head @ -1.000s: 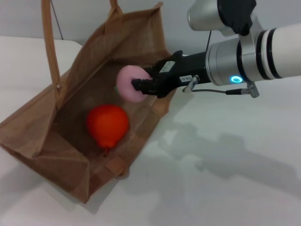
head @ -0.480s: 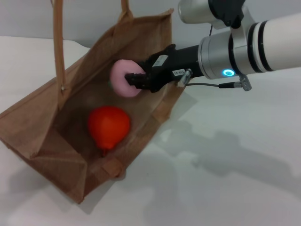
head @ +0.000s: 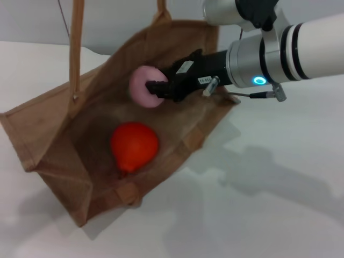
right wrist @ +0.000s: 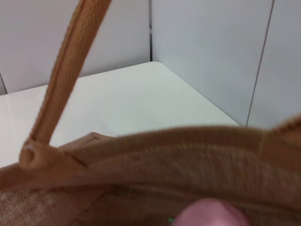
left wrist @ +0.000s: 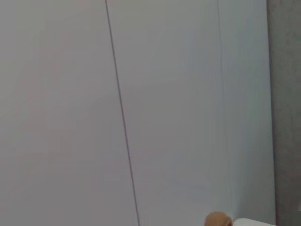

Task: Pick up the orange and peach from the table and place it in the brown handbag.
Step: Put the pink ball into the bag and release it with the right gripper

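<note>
The brown handbag [head: 59, 145] lies on the table [head: 279, 215], toward its left, mouth open. The orange [head: 134, 146] rests inside it. The peach [head: 144, 87] sits above and behind the orange, within the bag's mouth, held at the right gripper [head: 156, 88], which reaches in from the right.

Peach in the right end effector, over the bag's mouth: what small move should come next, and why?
Probably lower it slightly and release. The right end effector grips the peach above the open brown handbag, inside its rim, and the orange already lies on the bag's floor, off to one side, so the peach likely lands beside it. The left end effector is out of view.
</note>
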Robot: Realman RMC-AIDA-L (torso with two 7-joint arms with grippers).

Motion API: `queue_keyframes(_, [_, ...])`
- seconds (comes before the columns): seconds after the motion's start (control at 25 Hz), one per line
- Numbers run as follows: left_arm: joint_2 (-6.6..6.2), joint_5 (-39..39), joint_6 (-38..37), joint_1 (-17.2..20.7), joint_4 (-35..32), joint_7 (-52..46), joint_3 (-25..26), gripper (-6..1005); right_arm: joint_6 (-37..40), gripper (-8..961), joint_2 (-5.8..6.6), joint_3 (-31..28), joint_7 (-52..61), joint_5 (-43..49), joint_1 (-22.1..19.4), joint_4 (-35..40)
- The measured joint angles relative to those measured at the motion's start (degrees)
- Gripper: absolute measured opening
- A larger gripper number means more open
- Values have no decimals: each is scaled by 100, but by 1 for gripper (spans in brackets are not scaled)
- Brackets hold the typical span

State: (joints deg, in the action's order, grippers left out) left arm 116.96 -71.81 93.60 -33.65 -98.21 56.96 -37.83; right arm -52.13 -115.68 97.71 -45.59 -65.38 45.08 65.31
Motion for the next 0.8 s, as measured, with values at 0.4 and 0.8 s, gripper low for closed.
queue_keyframes(0.4, [-4, 0, -5, 48, 4, 35, -93, 120, 3, 429, 2, -37, 19, -2, 113, -289])
queue_keyframes(0.8, [-23, 59, -62, 126, 48, 95, -50, 124, -124, 784, 2, -137, 60, -1, 122, -310])
